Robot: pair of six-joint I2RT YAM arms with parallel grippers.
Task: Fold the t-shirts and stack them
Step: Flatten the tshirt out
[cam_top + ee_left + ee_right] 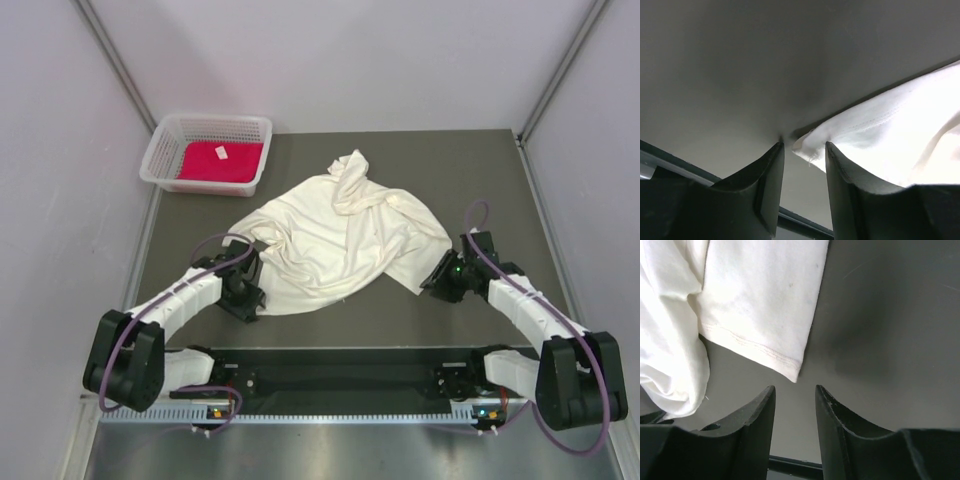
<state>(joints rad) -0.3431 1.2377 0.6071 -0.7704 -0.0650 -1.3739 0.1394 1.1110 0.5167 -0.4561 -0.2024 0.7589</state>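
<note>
A large cream-white t-shirt (335, 240) lies crumpled and spread in the middle of the dark table. A red-magenta t-shirt (222, 161) with a small white tag lies folded inside the white mesh basket. My left gripper (255, 297) is low at the white shirt's near left corner. In the left wrist view it (804, 146) is open, with the hemmed corner (812, 147) lying between its tips. My right gripper (430, 284) is at the shirt's near right corner. In the right wrist view it (795, 388) is open and empty, with the shirt (760, 305) corner just beyond its tips.
The white plastic mesh basket (160, 150) stands at the table's far left corner. Grey walls close in the table on the left, right and back. A black rail (340, 375) runs along the near edge between the arm bases.
</note>
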